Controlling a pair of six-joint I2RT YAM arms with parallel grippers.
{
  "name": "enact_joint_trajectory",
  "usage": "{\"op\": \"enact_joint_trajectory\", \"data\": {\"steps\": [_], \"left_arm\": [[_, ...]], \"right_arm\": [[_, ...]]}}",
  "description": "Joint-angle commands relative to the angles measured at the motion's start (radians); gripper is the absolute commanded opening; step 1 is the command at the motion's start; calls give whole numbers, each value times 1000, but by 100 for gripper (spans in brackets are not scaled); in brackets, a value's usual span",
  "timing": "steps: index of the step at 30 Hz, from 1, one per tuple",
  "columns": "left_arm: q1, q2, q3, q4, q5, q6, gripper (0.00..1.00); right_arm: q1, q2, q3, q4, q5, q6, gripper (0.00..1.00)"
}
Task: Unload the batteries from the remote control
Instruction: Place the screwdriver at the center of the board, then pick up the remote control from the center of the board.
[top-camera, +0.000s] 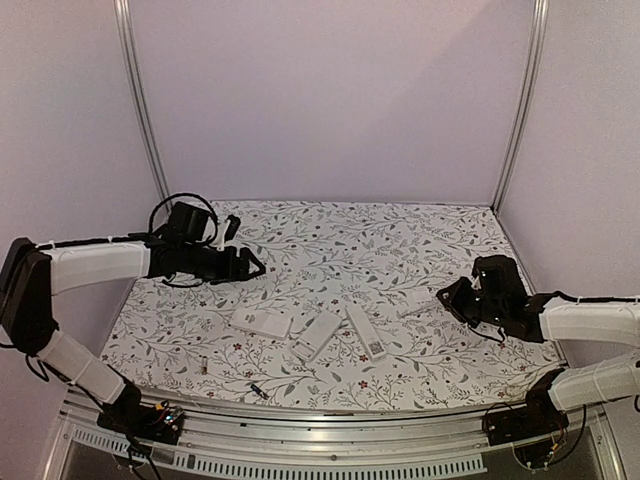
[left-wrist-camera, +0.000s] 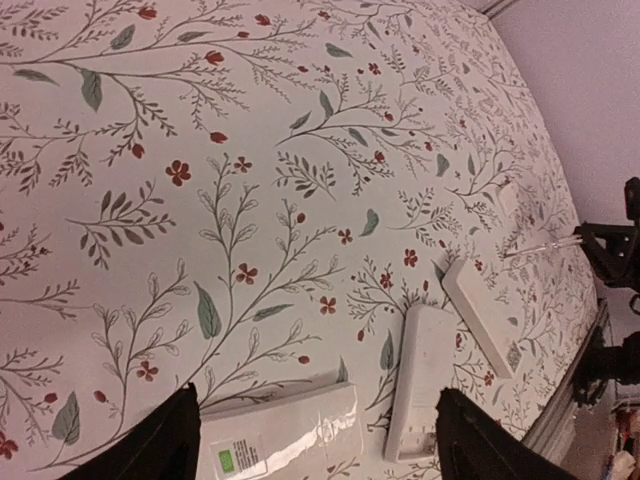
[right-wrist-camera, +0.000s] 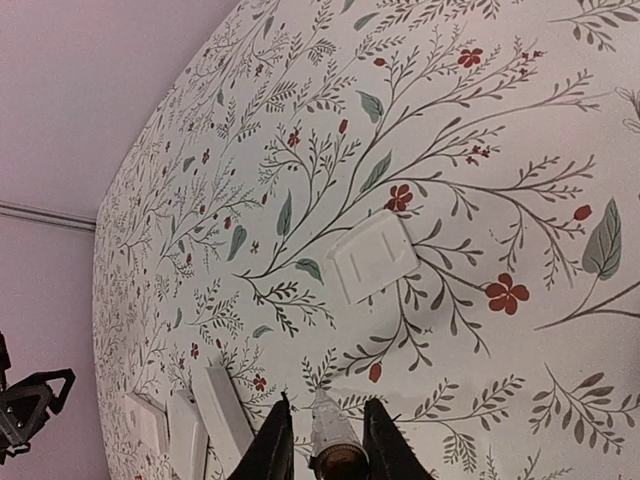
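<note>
**Dark battery loose near the front edge; tool clasped on the right**

A small dark battery (top-camera: 258, 389) was seen lying loose on the floral worktop (top-camera: 400, 240), near its front edge. It was placed well apart from the left end effector (top-camera: 254, 266), on the side toward the arm bases, and far off to the left of the right end effector (right-wrist-camera: 328, 448). Whether further batteries were seated in any remote could not be told.

Three white remote controls (top-camera: 316, 335) were laid side by side between the two end effectors, nearer the bases than either. In the left wrist view, one of them was found just under the left end effector and apart from it.

The left end effector was held released, its fingers (left-wrist-camera: 150, 445) spread wide above the worktop. The right end effector was clenched on a thin grey pen-like tool (right-wrist-camera: 330, 420), the tip of which was pointed toward the remotes. A small white square panel (right-wrist-camera: 375, 255) was seen flat on the worktop just ahead of that tip, apart from the remotes.
</note>
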Motion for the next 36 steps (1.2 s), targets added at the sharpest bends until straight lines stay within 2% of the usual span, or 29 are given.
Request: {"op": "enact_joint_trajectory", "data": {"steps": [1, 6, 12, 16, 19, 23, 28, 32, 36], "left_arm": [[73, -57, -115, 37, 70, -154, 81], [161, -86, -78, -52, 125, -107, 81], [227, -71, 3, -140, 102, -10, 81], [236, -81, 24, -162, -47, 41, 81], [238, -102, 39, -160, -70, 58, 81], [258, -115, 38, -136, -61, 62, 81], [337, -147, 8, -99, 14, 37, 81], [365, -158, 5, -114, 53, 57, 82], [365, -156, -19, -117, 100, 38, 82]], "right_arm": [[-6, 39, -14, 44, -63, 45, 29], [-7, 47, -19, 35, -50, 56, 46], [-6, 29, -12, -36, -7, 67, 58], [-6, 16, 19, -156, 62, 71, 71], [0, -9, 34, -165, 73, 42, 76], [49, -58, 75, -57, 44, -123, 83], [191, -25, 237, -39, 62, -356, 87], [315, 52, 347, 21, 20, -509, 92], [357, 207, 480, 46, -128, -604, 97]]}}
